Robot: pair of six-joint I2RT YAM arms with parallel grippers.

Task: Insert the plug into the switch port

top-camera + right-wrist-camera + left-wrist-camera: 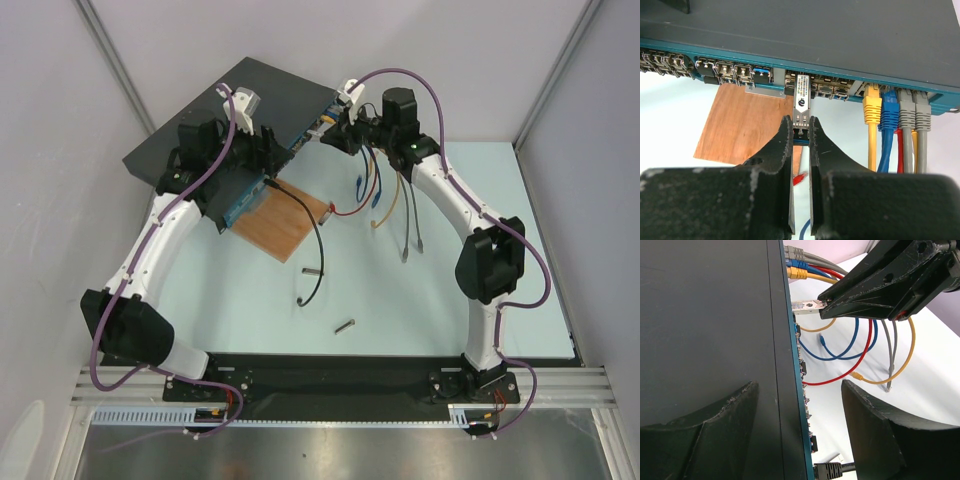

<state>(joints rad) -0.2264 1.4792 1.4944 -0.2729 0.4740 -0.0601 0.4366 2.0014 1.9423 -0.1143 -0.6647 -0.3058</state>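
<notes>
The switch [220, 100] is a flat dark box at the back left, and its blue port face [740, 70] runs across the right wrist view. My right gripper [801, 129] is shut on the silver plug [801, 105]. The plug's front end is in the mouth of a port, with most of its body still outside. The plug also shows in the left wrist view [807, 306], touching the blue face. My left gripper [799, 385] is open and straddles the switch's front edge, one finger [700, 435] over the top, the other in front of the ports.
Yellow, blue, red and grey cables [890, 115] are plugged in just right of the plug and trail over the table [385, 200]. A wooden board [290, 225] lies under the switch's front. A black cable [318, 250] and two small metal pieces [345, 325] lie in front of it.
</notes>
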